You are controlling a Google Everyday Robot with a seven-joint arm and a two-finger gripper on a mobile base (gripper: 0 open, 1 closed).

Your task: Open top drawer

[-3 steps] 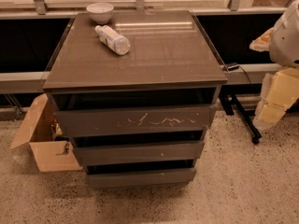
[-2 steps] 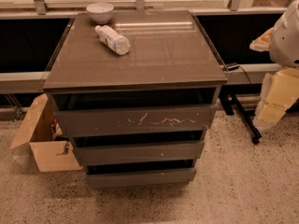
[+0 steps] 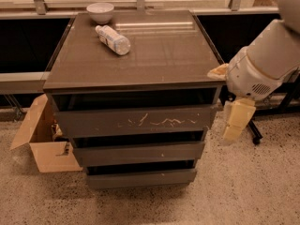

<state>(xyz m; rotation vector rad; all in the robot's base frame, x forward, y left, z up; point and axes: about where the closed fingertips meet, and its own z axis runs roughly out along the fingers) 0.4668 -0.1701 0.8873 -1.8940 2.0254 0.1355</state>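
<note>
The top drawer is the tallest of three dark grey-brown fronts in the cabinet, with pale scratch marks across its middle. A dark gap shows between it and the cabinet top. My gripper is pale yellow and hangs down from the white arm just right of the cabinet, level with the top drawer's right end and a little apart from it. It holds nothing that I can see.
A white bowl and a plastic bottle lying on its side are on the cabinet top. An open cardboard box stands on the floor at the left. A black stand leg is behind the gripper. Two narrower drawers lie below.
The arm has swung left and down, bringing the gripper from well right of the cabinet to beside the top drawer's right end. The drawers have not moved.
</note>
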